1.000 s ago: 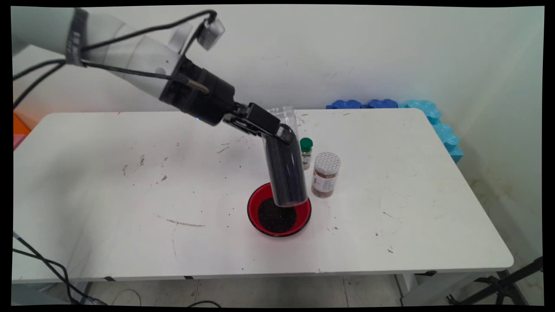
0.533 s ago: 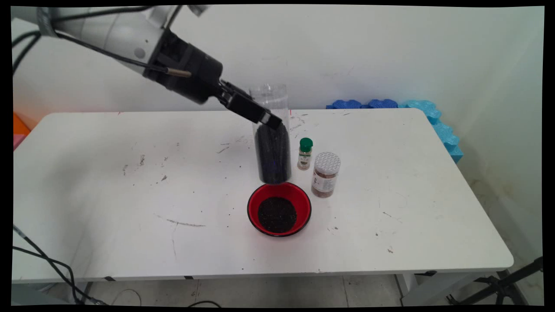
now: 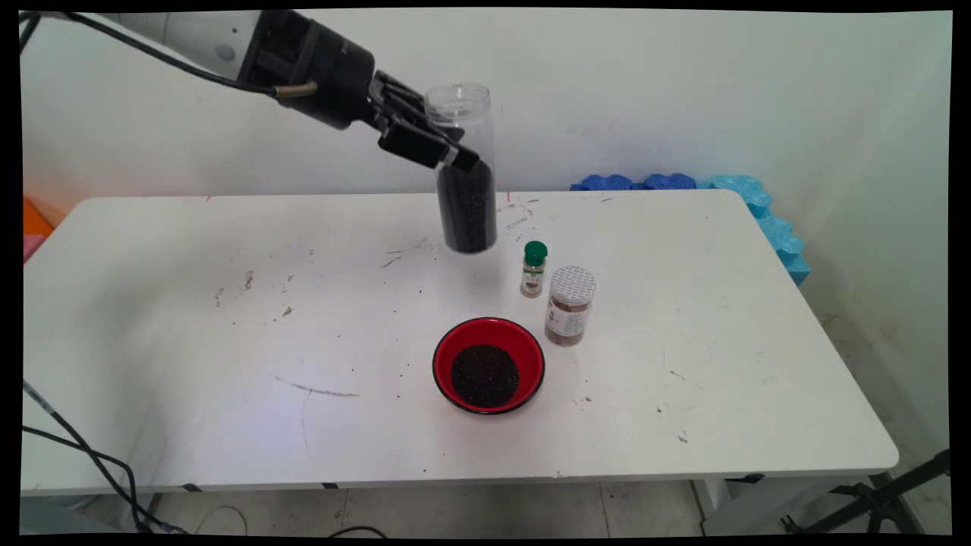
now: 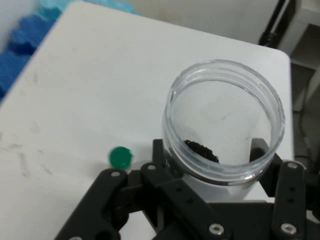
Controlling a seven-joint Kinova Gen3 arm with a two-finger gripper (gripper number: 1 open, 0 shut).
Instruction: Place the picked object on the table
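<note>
While clamped upright, clear jar [image 3: 465,171] within the pincer [image 3: 447,152]

Fingers [image 3: 447,148] grip upright jar [image 3: 464,171] above table [image 3: 190,303].

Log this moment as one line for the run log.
gripper: shut on clear jar | jar: upright, open-topped, part full of dark grains, held above table | below: red bowl with dark grains
</note>
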